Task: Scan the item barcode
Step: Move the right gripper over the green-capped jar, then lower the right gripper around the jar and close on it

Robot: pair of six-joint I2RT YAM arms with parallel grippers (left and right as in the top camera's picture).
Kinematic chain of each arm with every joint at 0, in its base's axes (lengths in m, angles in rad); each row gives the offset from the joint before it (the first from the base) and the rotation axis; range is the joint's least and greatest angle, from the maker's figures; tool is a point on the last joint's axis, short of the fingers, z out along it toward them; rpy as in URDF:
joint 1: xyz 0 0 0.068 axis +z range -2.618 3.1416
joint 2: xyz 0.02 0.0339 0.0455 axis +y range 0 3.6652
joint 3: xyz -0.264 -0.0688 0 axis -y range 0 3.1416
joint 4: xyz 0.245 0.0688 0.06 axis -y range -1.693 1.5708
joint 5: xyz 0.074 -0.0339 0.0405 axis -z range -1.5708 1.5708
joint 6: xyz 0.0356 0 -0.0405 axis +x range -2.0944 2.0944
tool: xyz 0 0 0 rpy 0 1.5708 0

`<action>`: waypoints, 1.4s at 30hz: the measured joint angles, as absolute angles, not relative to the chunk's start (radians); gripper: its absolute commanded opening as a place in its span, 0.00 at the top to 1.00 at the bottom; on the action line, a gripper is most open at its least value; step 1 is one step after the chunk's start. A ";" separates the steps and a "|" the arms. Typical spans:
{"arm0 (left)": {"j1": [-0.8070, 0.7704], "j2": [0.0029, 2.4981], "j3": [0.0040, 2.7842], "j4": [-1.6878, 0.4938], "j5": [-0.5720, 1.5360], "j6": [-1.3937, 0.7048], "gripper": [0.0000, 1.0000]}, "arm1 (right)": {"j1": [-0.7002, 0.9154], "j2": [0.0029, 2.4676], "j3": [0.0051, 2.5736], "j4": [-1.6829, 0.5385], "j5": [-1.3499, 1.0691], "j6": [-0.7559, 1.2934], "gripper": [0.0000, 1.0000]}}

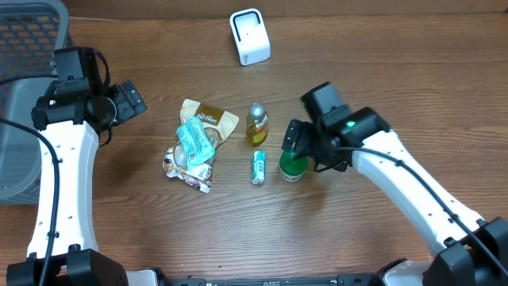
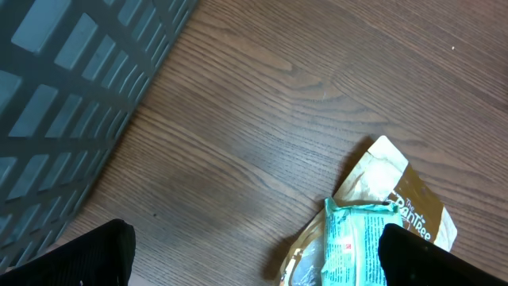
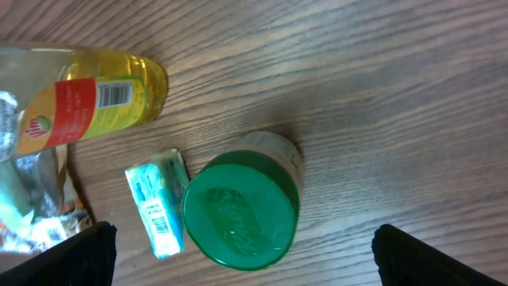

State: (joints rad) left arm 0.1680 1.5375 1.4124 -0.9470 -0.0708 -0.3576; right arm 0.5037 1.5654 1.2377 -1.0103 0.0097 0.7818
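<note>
From overhead we see the white scanner point(image 1: 250, 36) standing at the far edge of the table point(image 1: 381, 63), well apart from the goods in the middle. There a brown-and-cream pouch point(image 1: 213, 119) lies under a teal packet point(image 1: 196, 143), with a small oil bottle point(image 1: 256, 125), a slim teal pack point(image 1: 258, 167) and a green-lidded jar point(image 1: 292, 168) just beside them. No writing is legible from here. The right gripper point(image 1: 295, 147) hangs over the jar. The left gripper point(image 1: 131, 99) is near the grey basket point(image 1: 24, 95), away from the goods.

In the left wrist view, the pouch point(image 2: 397, 191) carries white lettering on brown, but it is too cropped for us to read with confidence. The teal packet point(image 2: 353, 238) has small print we cannot make out. The left gripper point(image 2: 254, 262) is spread wide and empty, touching nothing.

In the right wrist view, the bottle point(image 3: 87, 99) stands upright with a red-and-yellow label and a barcode in view. The slim pack point(image 3: 156, 202) shows a barcode too. The jar's green lid point(image 3: 242, 210) has embossed lettering that we cannot read. The right gripper point(image 3: 254, 258) is fully spread – the jar sits between its fingertips point(image 3: 71, 254), clear of both.
</note>
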 measured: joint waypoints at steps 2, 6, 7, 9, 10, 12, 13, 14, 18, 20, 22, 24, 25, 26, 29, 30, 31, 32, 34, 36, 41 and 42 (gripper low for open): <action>0.168 1.538 1.413 -0.947 -0.071 -0.358 0.00 | 0.546 1.574 1.238 -1.003 0.069 0.860 0.00; 0.168 1.538 1.413 -0.947 -0.071 -0.358 0.00 | 0.590 1.593 1.238 -0.965 0.117 0.924 0.00; 0.168 1.538 1.413 -0.947 -0.071 -0.358 0.00 | 0.604 1.605 1.238 -0.964 0.128 0.937 0.00; 0.168 1.538 1.413 -0.947 -0.071 -0.358 0.00 | 0.622 1.642 1.238 -0.962 0.139 0.950 0.00; 0.168 1.538 1.413 -0.947 -0.071 -0.358 0.00 | 0.622 1.662 1.238 -0.962 0.143 0.954 0.00; 0.168 1.538 1.413 -0.947 -0.071 -0.358 0.00 | 0.622 1.699 1.238 -0.962 0.150 0.962 0.00; 0.168 1.538 1.412 -0.947 -0.071 -0.358 0.00 | 0.622 1.711 1.238 -0.962 0.150 0.962 0.00; 0.168 1.538 1.413 -0.947 -0.071 -0.358 0.00 | 0.622 1.728 1.238 -0.962 0.152 0.965 0.00; 0.168 1.538 1.413 -0.947 -0.071 -0.358 0.00 | 0.622 1.750 1.238 -0.963 0.157 0.966 0.00; 0.168 1.538 1.413 -0.947 -0.071 -0.358 0.00 | 0.622 1.750 1.238 -0.973 0.157 0.968 0.00; 0.168 1.538 1.413 -0.947 -0.071 -0.358 0.00 | 0.622 1.750 1.238 -0.981 0.157 0.968 0.00; 0.168 1.538 1.413 -0.947 -0.071 -0.358 0.01 | 0.622 1.750 1.238 -0.975 0.157 0.968 0.00; 0.168 1.538 1.413 -0.947 -0.071 -0.358 0.00 | 0.622 1.750 1.238 -0.971 0.157 0.968 0.00; 0.168 1.538 1.413 -0.947 -0.071 -0.358 0.00 | 0.622 1.750 1.237 -0.968 0.157 0.968 0.00; 0.168 1.538 1.413 -0.947 -0.071 -0.358 0.00 | 0.622 1.750 1.234 -0.955 0.151 0.969 0.00; 0.168 1.538 1.413 -0.947 -0.071 -0.358 0.01 | 0.622 1.750 1.234 -0.952 0.145 0.968 0.00; 0.168 1.538 1.413 -0.947 -0.071 -0.358 0.01 | 0.622 1.750 1.234 -0.949 0.141 0.968 0.01; 0.168 1.538 1.413 -0.947 -0.071 -0.358 0.00 | 0.622 1.750 1.234 -0.949 0.138 0.968 0.03; 0.168 1.538 1.412 -0.947 -0.071 -0.358 0.00 | 0.622 1.750 1.234 -0.946 0.135 0.970 0.07; 0.168 1.538 1.413 -0.947 -0.071 -0.358 0.01 | 0.622 1.750 1.234 -0.945 0.134 0.970 0.09; 0.168 1.538 1.413 -0.947 -0.071 -0.358 0.00 | 0.622 1.750 1.234 -0.944 0.133 0.968 0.00; 0.168 1.538 1.413 -0.947 -0.071 -0.358 0.00 | 0.622 1.750 1.234 -0.942 0.131 0.970 0.00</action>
